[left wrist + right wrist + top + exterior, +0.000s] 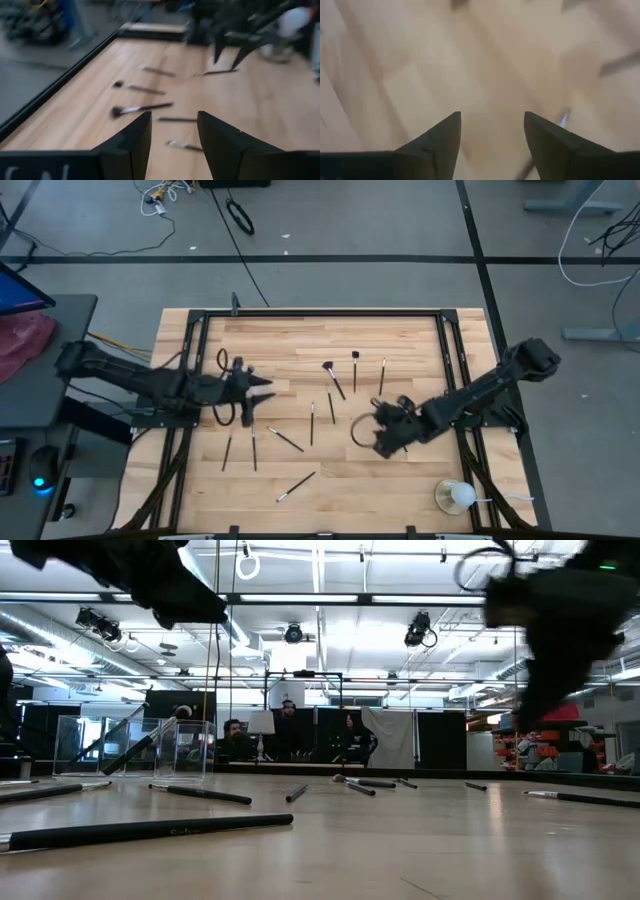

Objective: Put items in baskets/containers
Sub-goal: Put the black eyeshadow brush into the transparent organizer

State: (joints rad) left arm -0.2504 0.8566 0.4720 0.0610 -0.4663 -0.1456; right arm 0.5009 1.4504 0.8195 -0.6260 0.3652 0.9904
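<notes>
Across the wooden surface point(400, 480) the makeup brushes point(333, 380) lie scattered flat; the clear holder point(185, 748) stands off to one side. My left end effector point(174, 131) and right end effector point(492, 131) hover with fingers apart, empty. Brushes look light, stiff, slim, likely to roll; I'd pinch one mid-handle.

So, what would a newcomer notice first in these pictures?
First, the makeup brushes scattered over the wooden table. Then the two dark arms reaching inward: the left gripper and the right gripper, both open and empty. A white round object sits at the table's near right corner.
</notes>
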